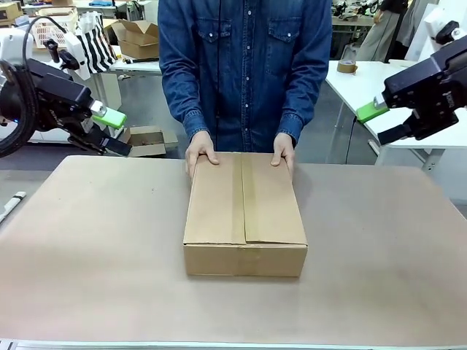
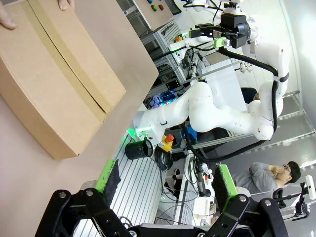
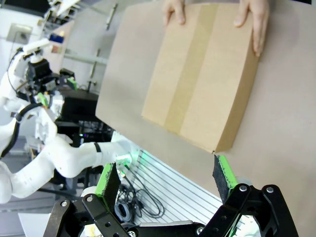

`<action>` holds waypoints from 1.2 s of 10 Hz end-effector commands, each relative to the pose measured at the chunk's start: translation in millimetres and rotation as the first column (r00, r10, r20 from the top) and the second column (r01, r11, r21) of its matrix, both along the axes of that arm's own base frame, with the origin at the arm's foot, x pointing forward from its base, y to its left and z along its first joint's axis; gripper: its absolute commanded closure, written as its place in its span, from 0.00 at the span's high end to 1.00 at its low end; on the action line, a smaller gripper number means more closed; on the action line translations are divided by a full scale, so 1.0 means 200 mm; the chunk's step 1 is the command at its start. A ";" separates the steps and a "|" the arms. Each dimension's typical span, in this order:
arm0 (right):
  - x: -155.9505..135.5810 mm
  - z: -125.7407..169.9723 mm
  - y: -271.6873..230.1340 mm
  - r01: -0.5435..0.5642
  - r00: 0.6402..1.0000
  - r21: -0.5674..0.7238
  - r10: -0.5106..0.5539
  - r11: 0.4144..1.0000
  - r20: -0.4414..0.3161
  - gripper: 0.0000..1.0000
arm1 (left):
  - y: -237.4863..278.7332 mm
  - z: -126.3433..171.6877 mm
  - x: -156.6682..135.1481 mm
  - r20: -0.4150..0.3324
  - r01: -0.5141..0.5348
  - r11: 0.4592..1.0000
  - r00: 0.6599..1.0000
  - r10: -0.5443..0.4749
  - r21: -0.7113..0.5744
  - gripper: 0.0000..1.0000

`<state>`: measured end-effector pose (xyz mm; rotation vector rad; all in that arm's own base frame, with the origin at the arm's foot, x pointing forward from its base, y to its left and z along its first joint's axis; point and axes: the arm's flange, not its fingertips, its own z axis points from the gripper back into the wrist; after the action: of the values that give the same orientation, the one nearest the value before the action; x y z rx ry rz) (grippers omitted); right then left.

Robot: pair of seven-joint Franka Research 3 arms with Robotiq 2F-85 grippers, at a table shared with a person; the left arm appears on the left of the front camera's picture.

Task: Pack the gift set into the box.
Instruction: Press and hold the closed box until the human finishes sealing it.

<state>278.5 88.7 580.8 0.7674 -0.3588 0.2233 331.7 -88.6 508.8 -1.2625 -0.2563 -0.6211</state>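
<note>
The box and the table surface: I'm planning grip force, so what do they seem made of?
The box: matte brown cardboard, going by folded flaps and a taped centre seam. The table: a dull beige covering, perhaps paper or felt; no shine, texture unclear.

My left arm [image 1: 10,45] & right arm [image 1: 436,20]: white rounded shells, black rings at joints, thin black cable run along the outside. My left gripper [image 1: 113,133] & right gripper [image 1: 381,122]: black boxy bodies, black linkage bars w/ silver screws [image 3: 239,188] at pivots, fingers bright green on the back w/ black pads on the inner faces.
</note>
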 end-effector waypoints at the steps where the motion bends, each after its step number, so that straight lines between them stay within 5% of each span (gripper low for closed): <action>1: 0.01 -0.01 -0.01 -0.024 1.000 0.022 0.023 0.999 0.016 1.00 | -0.01 0.01 -0.01 -0.009 -0.012 1.000 1.000 0.012 -0.023 1.00; 12: 0.01 -0.01 -0.01 -0.024 1.000 0.022 0.023 0.999 0.016 1.00 | -0.01 0.01 -0.01 -0.009 -0.012 1.000 1.000 0.012 -0.023 1.00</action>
<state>278.5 88.7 580.8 0.7674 -0.3589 0.2235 331.7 -88.6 508.8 -1.2625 -0.2563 -0.6211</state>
